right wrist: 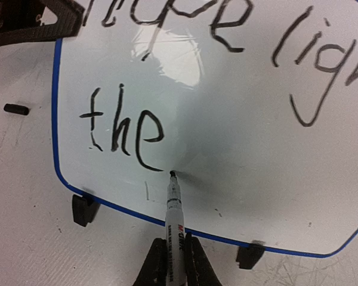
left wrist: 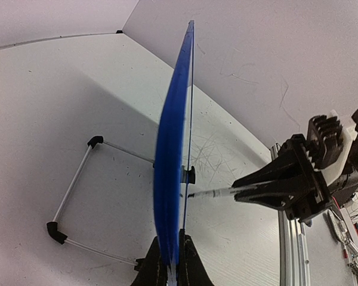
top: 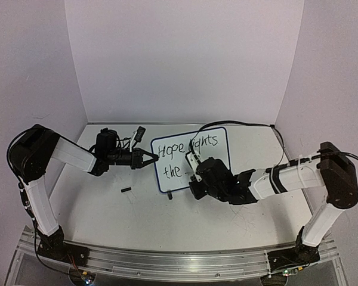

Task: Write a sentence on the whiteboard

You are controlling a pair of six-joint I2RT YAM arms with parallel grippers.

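The whiteboard (top: 218,149) stands tilted on the table, white with a thin blue rim, and reads "Hope lights" with "the" underneath. My left gripper (top: 150,158) is shut on its left edge. In the left wrist view the blue rim (left wrist: 173,119) runs up from between the fingertips (left wrist: 172,238). My right gripper (right wrist: 174,244) is shut on a white marker (right wrist: 174,208). The marker's black tip touches the board (right wrist: 256,119) just right of "the". The left wrist view also shows the marker (left wrist: 212,192) meeting the board, with the right gripper (left wrist: 286,185) behind it.
A small black cap (top: 126,190) lies on the table left of the board's lower corner. The board's wire stand (left wrist: 77,185) juts out behind it, and black feet (right wrist: 83,210) sit under its lower rim. A cable (top: 238,124) runs along the back. A metal rail (top: 179,262) edges the near side.
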